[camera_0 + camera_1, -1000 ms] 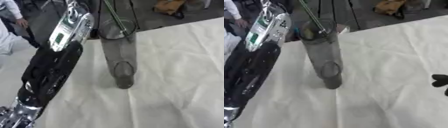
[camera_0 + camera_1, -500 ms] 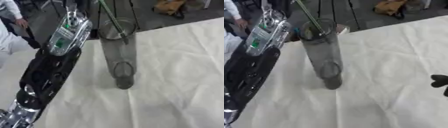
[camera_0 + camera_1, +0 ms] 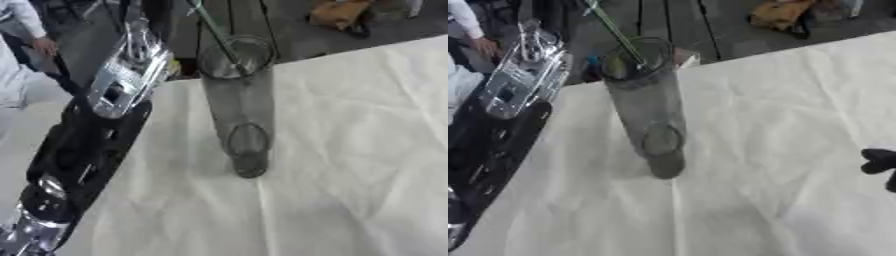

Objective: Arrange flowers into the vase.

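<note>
A tall clear glass vase stands on the white tablecloth, its rim near the table's far edge. A thin green stem leans in its mouth and runs up out of the picture; no bloom shows. My left arm, black with a silver forearm, stretches from the lower left up along the vase's left side. Its hand is a dark shape at the top edge, left of the stem, and whether it touches the stem is unclear. Dark tips of my right hand show at the right edge, well clear of the vase.
The table's far edge runs diagonally just behind the vase, with dark floor beyond. A brown object lies on the floor at the top right. People stand at the upper left, off the table. White cloth spreads right of and in front of the vase.
My left forearm has slid back toward me, down and slightly left in the views. The vase has stayed in place, but the stem has shifted left. The right hand has barely moved.
</note>
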